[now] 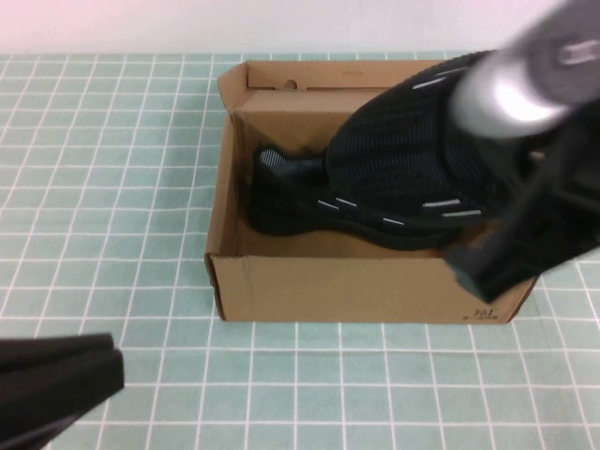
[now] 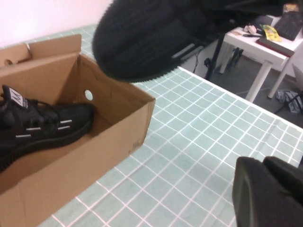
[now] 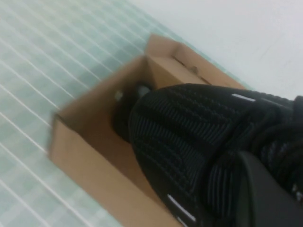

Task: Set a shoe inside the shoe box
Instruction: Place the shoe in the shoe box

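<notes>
— What is seen on the left side?

— The left gripper [image 1: 52, 384] is found high above the near left edge of the table [image 1: 112, 187], well apart from the shoe box [image 1: 356, 291]. Its fingers are pressed together and nothing is held between them.

— And in the middle?

— The shoe box is placed open, with its flap lid standing up at the far side. A second shoe [image 1: 281, 192] is laid inside on the bottom.

— Where is the shoe?

— The shoe [image 1: 412, 131] is held in the air above the open box, over its right part, with the toe pointed to the left.

— By what is it held?

— By the right gripper [image 3: 265, 194], on the right. Its fingers are closed tightly on the middle of the shoe.
</notes>
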### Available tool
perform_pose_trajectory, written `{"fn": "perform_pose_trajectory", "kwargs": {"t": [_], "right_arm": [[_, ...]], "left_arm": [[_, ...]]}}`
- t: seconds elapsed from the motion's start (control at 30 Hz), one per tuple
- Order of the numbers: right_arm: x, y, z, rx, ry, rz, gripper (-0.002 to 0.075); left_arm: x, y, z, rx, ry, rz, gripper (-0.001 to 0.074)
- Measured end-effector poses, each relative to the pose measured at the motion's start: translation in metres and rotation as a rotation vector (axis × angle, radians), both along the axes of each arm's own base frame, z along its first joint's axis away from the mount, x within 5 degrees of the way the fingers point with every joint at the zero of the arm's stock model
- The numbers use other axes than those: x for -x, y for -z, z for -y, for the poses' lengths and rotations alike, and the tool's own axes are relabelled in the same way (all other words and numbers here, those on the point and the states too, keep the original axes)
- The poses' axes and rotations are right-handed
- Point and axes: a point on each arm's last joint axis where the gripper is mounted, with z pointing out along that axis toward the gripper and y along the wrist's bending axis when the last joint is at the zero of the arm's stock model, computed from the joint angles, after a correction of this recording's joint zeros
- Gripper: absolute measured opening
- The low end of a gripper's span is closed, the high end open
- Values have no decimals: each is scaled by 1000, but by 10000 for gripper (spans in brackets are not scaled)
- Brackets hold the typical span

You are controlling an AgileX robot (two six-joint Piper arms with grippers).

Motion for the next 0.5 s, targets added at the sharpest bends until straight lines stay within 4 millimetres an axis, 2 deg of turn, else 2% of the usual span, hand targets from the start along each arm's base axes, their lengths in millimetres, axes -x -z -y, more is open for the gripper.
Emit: {"fn": "perform_pose_trajectory", "kwargs": {"t": [0.1, 0.23, 0.3, 0.5], "right_arm": [[-14, 2, -9, 117, 13, 6, 2], [-37, 5, -5, 148, 15, -45, 2], [-50, 6, -1, 94, 8, -82, 2], [-88, 8, 11, -214, 51, -206, 1]], "left_arm": [[2, 1, 0, -5, 5, -13, -1], [3, 2, 0, -11, 13, -21, -1], [4, 2, 0, -15, 16, -24, -1], [4, 3, 0, -17, 24, -30, -1]]}}
